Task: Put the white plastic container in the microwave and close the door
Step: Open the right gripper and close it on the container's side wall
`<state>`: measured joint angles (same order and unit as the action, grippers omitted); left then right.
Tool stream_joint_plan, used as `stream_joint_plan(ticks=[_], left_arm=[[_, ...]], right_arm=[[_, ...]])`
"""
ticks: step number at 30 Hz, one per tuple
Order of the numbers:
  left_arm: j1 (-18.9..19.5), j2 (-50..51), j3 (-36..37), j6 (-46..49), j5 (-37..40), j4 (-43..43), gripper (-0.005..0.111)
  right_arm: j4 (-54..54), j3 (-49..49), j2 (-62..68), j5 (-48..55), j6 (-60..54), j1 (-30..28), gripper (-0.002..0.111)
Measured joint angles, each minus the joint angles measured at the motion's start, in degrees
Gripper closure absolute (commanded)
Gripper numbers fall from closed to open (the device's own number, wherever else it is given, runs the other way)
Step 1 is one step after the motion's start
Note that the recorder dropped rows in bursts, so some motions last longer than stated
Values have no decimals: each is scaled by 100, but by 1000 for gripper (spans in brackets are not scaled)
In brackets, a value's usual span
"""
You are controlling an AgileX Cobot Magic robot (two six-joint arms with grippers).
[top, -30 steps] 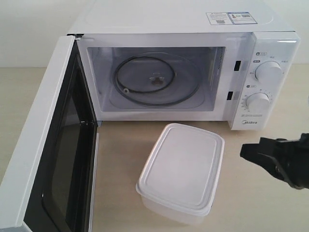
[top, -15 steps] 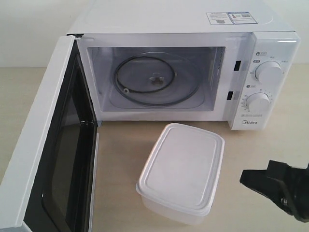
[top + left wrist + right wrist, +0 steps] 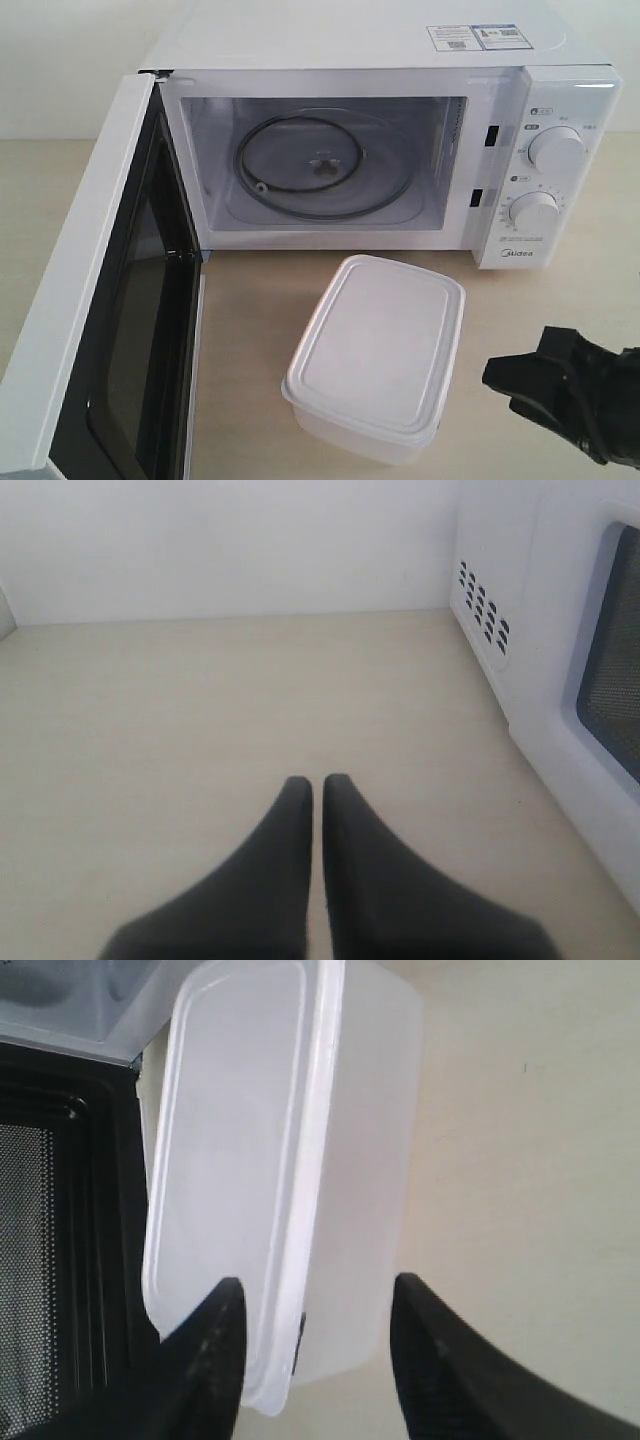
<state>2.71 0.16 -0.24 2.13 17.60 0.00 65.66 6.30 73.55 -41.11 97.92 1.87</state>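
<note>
Fingers of my right gripper are standing wide apart and holding nothing. In the right wrist view they are framing one end of the white plastic container, with its rimmed lid edge lying between them. In the exterior view this gripper is hanging low at the container's right side, close to it, with a strip of bare table showing between them.

My left gripper is keeping its two dark fingers pressed together, empty, above the pale tabletop. It is hovering beside the outer face of the door, near a patch of vent slots.

The container is sitting on the table just in front of the microwave, below the open cavity. Its flat white lid is on, so I cannot tell what is inside.

The door is standing swung wide open to the left, showing its black inner frame and dark window. Inside the cavity a glass turntable is lying flat.

On the right-hand control panel two round white dials are sitting one above the other, and below them the name "Midea" is showing. Two label stickers are lying on the microwave's top; their print is too small to read.
</note>
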Motion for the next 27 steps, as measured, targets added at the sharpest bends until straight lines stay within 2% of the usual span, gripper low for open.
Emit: stream_joint_plan(ticks=[15,24,27], left_arm=[[0,0,0,0,0,0,102],[0,0,0,0,0,0,102],[0,0,0,0,0,0,102]], right_arm=[[-25,690,1518,-704,-35,0,64],[-47,881,1971,-834,-35,13,64],[-85,1003,1971,-796,-35,206,64]])
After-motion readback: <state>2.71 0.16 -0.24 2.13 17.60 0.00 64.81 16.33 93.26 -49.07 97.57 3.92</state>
